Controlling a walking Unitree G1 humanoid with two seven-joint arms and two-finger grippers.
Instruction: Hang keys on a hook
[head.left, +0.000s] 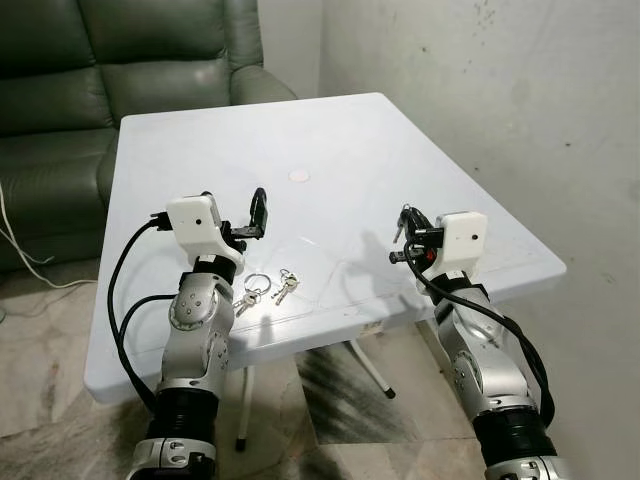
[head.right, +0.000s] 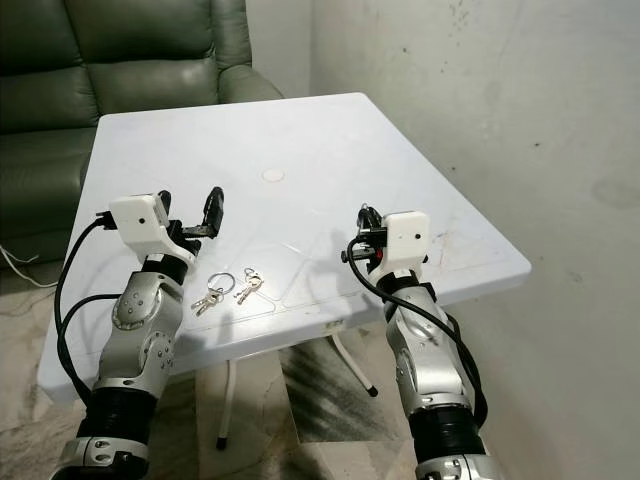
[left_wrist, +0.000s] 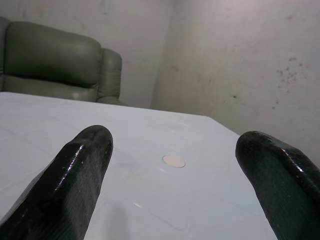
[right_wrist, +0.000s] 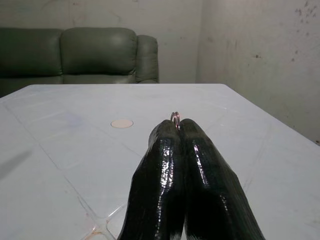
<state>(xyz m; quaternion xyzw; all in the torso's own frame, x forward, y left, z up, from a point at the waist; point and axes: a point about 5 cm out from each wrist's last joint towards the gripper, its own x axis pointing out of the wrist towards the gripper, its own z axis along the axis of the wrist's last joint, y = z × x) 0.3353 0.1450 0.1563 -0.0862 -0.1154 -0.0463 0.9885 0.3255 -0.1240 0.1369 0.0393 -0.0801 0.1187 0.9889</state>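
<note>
Two small bunches of keys lie on the white table near its front edge, one of them on a round ring. My left gripper hovers well above the table and behind them, open, its two black fingers wide apart with nothing between. My right gripper is held above the table's front right part, shut, and a small metal key ring pokes out between its fingertips. A small key hangs from that ring.
A round pinkish spot marks the table's middle. A dark green leather sofa stands behind the table on the left, and a bare stained wall runs along the right. A white cable lies on the floor.
</note>
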